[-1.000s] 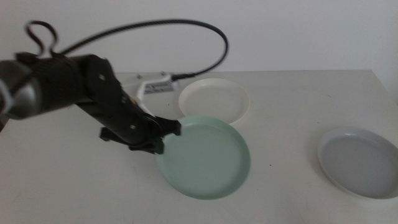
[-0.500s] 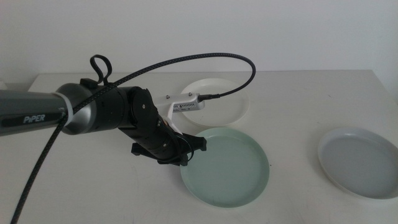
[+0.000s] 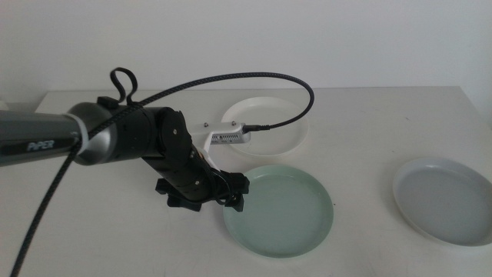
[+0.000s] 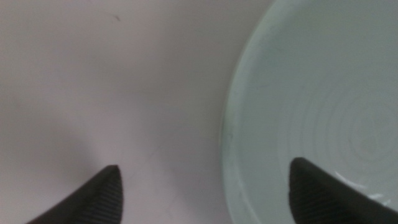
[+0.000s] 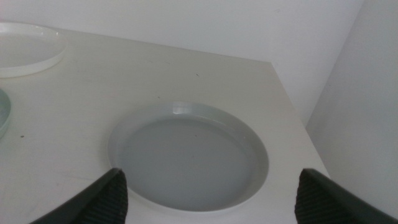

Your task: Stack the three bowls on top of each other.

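From the middle view, the left gripper (image 3: 233, 194) hangs at the near-left rim of the mint green round plastic bowl (image 3: 281, 211), which lies flat on the white table (image 3: 361, 138). The white shallow plastic bowl (image 3: 277, 119) sits behind it, partly hidden by the arm; the pale grey-blue plastic bowl (image 3: 446, 200) lies well apart to the right.

The left wrist view shows what the middle view cannot: the left gripper's jaws spread wide, straddling the green bowl's rim (image 4: 231, 124), pinching nothing.

The right wrist view shows the right gripper (image 5: 211, 199), out of the middle view, spread wide and empty, near the grey-blue bowl (image 5: 186, 158).
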